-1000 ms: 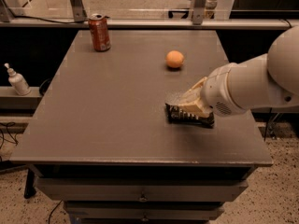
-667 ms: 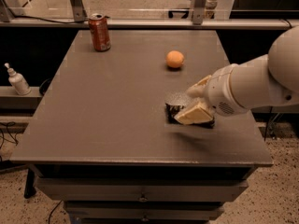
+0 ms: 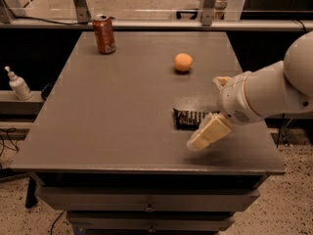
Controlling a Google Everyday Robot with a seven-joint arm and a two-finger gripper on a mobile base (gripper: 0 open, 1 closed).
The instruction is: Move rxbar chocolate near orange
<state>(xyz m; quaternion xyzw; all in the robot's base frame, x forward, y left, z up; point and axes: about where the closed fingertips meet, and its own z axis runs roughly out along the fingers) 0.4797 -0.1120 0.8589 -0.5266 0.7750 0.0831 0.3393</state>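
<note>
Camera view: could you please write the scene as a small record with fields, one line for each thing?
table: dark grey tabletop, drawers below
rxbar chocolate: flat shiny black wrapper, lying right of centre
orange: small round fruit, behind the bar, apart from it
can: red soda can, upright, far left corner
gripper: cream two-finger gripper, open, at the bar's right end

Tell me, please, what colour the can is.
The can is red, clearest in the camera view; the pincer is at the rxbar chocolate.
</note>
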